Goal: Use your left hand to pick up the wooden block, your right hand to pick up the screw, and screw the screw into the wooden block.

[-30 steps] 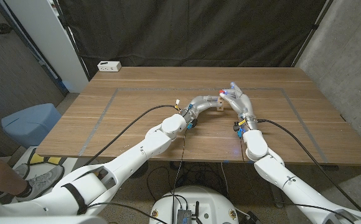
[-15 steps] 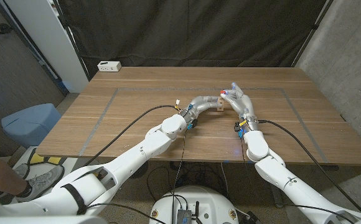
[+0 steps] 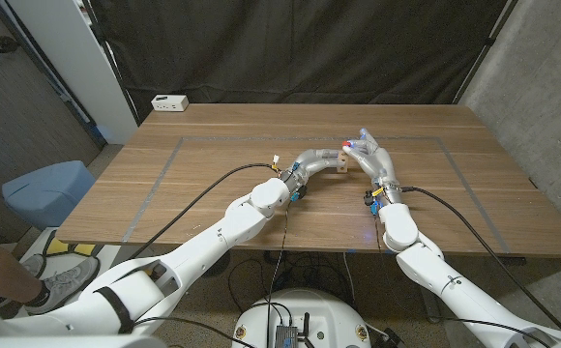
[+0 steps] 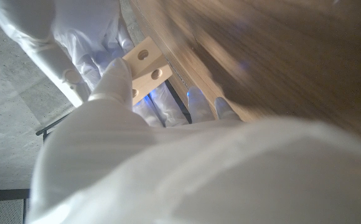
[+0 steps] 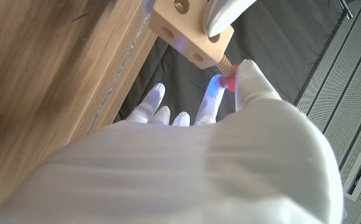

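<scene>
The left hand (image 3: 317,160) grips the pale square wooden block with round holes (image 3: 340,160), its white-gloved fingers (image 4: 115,74) wrapped over the block's face; in the left wrist view two holes show on the free part of the block (image 4: 147,63). The right hand (image 3: 369,155) pinches the red head of the wooden-threaded screw (image 5: 226,73) between thumb and a fingertip (image 5: 252,78), the other fingers (image 5: 150,106) spread loosely apart. In the right wrist view the screw's threaded shank meets a side face of the block (image 5: 190,34), though how deep it sits cannot be told. In the head view the red head (image 3: 348,145) shows as a small dot just beside the block.

There is one block and one screw.

Both hands meet above the middle of the brown wooden counter (image 3: 213,164), toward its far side, the block lifted clear of the surface. The left arm (image 3: 247,208) reaches in from the near left corner and the right arm (image 3: 401,232) from the near right, so that the two forearms converge. A black cable (image 3: 198,193) runs along the left arm, another (image 3: 455,205) curves off the right wrist. A white power strip (image 3: 169,101) lies at the counter's far left corner, well apart from the hands. A blue rounded seat (image 3: 46,188) stands on the floor left of the counter, and a person's shoe (image 3: 63,280) shows near it.
</scene>
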You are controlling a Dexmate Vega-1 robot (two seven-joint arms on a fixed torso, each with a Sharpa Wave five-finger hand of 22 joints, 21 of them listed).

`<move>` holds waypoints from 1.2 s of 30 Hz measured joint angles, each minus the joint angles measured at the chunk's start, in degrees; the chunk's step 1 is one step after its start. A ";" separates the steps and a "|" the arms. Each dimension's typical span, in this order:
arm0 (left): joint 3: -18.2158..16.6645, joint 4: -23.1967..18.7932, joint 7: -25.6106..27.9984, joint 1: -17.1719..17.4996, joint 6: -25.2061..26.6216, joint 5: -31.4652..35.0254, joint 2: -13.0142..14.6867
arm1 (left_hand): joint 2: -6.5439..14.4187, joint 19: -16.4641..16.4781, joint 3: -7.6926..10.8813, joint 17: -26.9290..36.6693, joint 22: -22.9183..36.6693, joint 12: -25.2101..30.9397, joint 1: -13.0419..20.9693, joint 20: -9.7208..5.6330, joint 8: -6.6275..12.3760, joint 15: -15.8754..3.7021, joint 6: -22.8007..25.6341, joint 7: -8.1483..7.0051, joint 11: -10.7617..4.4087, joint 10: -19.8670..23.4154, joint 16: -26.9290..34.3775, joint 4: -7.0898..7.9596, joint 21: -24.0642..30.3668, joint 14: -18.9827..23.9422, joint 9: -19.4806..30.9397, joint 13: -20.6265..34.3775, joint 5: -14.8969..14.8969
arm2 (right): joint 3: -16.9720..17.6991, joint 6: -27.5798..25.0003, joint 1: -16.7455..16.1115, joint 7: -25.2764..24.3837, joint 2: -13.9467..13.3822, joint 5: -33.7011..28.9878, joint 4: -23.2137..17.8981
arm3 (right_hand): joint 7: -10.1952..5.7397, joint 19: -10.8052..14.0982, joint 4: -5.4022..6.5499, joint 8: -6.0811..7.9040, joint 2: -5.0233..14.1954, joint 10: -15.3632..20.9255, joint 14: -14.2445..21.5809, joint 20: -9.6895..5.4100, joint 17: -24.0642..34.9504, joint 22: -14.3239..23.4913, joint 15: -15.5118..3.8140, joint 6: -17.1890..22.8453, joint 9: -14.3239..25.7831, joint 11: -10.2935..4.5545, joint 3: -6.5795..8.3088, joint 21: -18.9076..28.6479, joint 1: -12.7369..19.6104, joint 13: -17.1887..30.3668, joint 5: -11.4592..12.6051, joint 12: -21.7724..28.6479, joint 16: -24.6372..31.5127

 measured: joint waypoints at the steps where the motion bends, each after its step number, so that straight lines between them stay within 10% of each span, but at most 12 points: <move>1: -0.01 -0.04 0.00 0.01 0.00 0.00 0.02 | 0.00 0.00 0.00 0.00 0.00 -0.07 0.00 0.00 0.00 0.00 0.00 0.00 0.01 0.19 0.00 0.00 0.00 0.00 0.01 0.00 0.00 | 0.00 0.05 0.00 0.07 0.00 0.01 0.00 | 0.00 0.00 0.00 0.00 0.00 0.00 0.00 0.00 -0.11 0.00 0.00 0.00 0.00 0.00 0.00 0.00 0.00 0.00 0.00 0.00 0.00; 36: -0.20 0.14 -0.13 -0.07 0.35 -0.35 0.09 | 0.07 0.21 -0.27 0.00 0.00 0.13 0.07 0.21 0.00 0.00 0.00 0.00 0.04 0.28 0.00 0.06 0.00 0.00 -0.02 0.00 0.00 | -0.30 0.00 0.34 0.90 -0.08 0.25 0.24 | 0.02 0.01 0.15 -0.19 0.13 0.01 0.01 0.00 -0.12 0.00 0.00 -0.02 -0.19 0.01 -0.18 0.00 0.13 0.00 0.00 0.00 0.00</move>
